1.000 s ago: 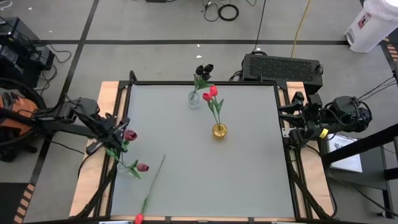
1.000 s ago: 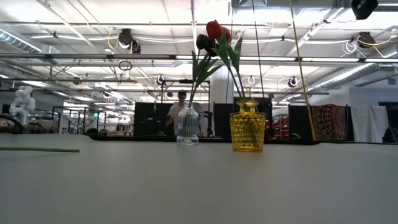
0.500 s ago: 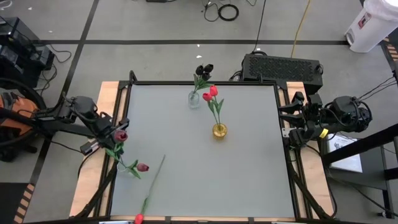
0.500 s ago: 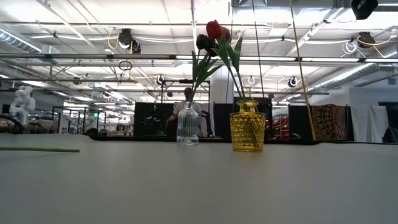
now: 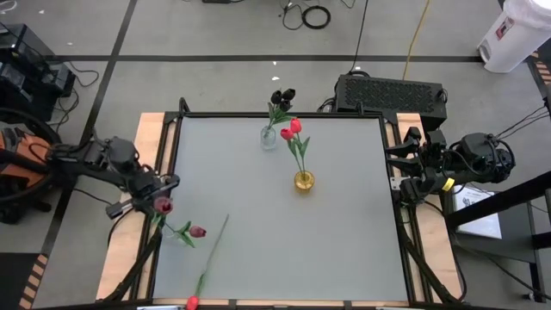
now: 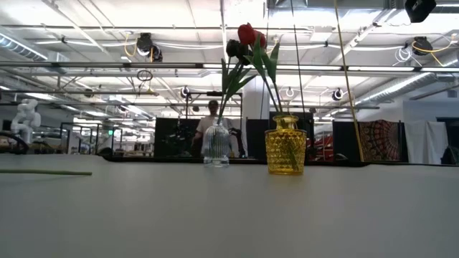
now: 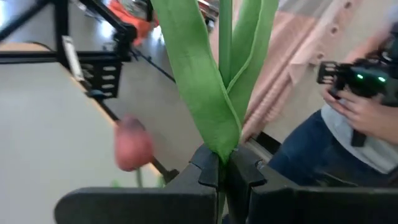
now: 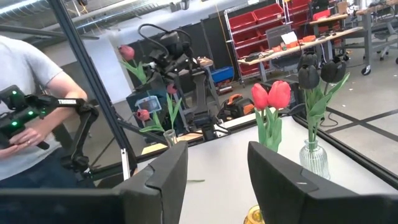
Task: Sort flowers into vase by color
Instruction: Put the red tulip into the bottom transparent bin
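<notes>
Clamped together, the fingers (image 7: 208, 171) of the left gripper (image 5: 160, 191) pinch the green stem of a maroon tulip (image 5: 163, 206) at the left edge of the high frame, over the table's (image 5: 344, 250) left border. In the left wrist view that stem and its broad leaves rise from between the dark fingertips in the lower centre. The head of another dark pink tulip (image 5: 197, 231) shows just below and right of the gripper in the high view, its stem running toward a small clear vase (image 5: 170, 230) at the table's left edge. A red tulip (image 5: 192, 301) lies flat at the bottom edge, its stem slanting up and right.

Near the upper centre, a clear vase (image 5: 269, 138) holds black tulips (image 5: 282, 96), and just beside it, lower right, a yellow vase (image 5: 303, 181) holds red tulips (image 5: 290, 130). The low view shows both vases upright.

At the right edge of the high frame the right gripper (image 5: 401, 169) waits off the table, its fingers (image 8: 283, 174) set apart and empty. A person (image 7: 348, 118) holding a controller shows at the right of the left wrist view.
</notes>
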You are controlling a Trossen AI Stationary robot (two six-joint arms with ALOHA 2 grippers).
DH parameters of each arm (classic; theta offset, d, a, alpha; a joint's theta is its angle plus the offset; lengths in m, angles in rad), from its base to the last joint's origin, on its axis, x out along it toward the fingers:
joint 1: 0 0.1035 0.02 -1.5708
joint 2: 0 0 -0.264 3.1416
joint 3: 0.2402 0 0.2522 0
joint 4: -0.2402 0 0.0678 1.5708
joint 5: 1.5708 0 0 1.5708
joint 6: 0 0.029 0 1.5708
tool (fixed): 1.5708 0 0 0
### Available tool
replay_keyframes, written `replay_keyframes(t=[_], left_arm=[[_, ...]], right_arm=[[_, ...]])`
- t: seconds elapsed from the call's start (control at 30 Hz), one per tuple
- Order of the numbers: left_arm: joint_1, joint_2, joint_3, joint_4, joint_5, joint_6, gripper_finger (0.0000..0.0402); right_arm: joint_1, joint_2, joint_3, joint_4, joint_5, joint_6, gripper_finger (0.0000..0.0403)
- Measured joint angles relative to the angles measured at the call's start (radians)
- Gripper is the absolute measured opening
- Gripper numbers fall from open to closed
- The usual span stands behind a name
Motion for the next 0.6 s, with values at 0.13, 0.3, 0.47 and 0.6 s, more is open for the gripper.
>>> replay_keyframes(t=[0.13, 0.3, 0.47, 0.6], left_arm=[[-0.059, -0.003, 0.000, 0.003, 0.008, 0.000, 0.0006], [-0.102, -0.019, 0.000, 0.027, 0.063, -0.027, 0.0006], [-0.117, -0.034, 0.001, 0.076, 0.069, -0.026, 0.0006], [-0.117, -0.031, 0.002, 0.110, 0.037, -0.019, 0.0006]], right_arm=[[0.000, 0.000, 0.000, 0.000, 0.000, 0.000, 0.0160], [0.000, 0.000, 0.000, 0.000, 0.000, 0.000, 0.0160], [0.000, 0.000, 0.000, 0.000, 0.000, 0.000, 0.0160], [0.000, 0.000, 0.000, 0.000, 0.000, 0.000, 0.0160]])
